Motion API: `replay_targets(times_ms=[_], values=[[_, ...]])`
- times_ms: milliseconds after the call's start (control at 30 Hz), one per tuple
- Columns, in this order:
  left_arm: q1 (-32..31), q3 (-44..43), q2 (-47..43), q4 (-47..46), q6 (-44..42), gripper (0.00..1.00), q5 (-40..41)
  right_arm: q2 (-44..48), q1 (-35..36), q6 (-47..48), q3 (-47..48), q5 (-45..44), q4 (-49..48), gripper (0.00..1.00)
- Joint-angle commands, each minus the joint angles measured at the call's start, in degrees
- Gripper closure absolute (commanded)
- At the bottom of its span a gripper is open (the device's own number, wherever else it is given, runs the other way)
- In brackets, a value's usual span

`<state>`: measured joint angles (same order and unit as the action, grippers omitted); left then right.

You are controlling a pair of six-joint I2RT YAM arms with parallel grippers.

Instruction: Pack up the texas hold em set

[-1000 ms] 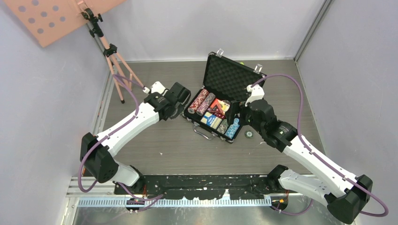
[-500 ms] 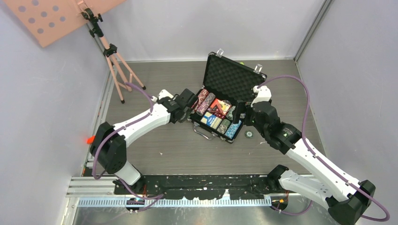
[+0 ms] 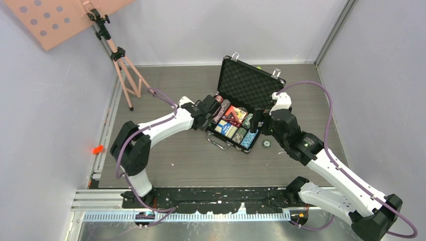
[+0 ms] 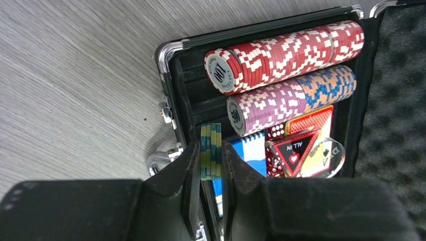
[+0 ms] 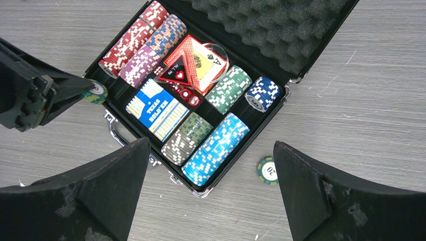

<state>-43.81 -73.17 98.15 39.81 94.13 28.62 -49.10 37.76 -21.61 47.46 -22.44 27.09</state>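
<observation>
Over the open briefcase's 9 o'clock rim, our left pincer grips a few green chips; right pincer gapes empty. We judge filling underway; next, seat them in the vacant slot.

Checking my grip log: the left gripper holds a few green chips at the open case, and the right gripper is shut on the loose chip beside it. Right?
Not quite. The right gripper is open and holds nothing; the loose chip lies on the table beside the case, as the right wrist view shows. The left gripper does hold the green chips.
</observation>
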Motion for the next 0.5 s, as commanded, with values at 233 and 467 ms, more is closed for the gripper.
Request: replay_targets(times_ms=[233, 467], values=[[-0.1, -5.3, 6.0, -3.7, 0.6, 1.00, -0.3, 0.5, -0.4, -0.3, 2.9, -0.6, -0.7, 0.01], [-0.1, -5.7, 8.3, -5.8, 0.7, 0.91, 0.0, 0.6, -0.6, -0.3, 2.9, 0.2, -0.3, 0.01]])
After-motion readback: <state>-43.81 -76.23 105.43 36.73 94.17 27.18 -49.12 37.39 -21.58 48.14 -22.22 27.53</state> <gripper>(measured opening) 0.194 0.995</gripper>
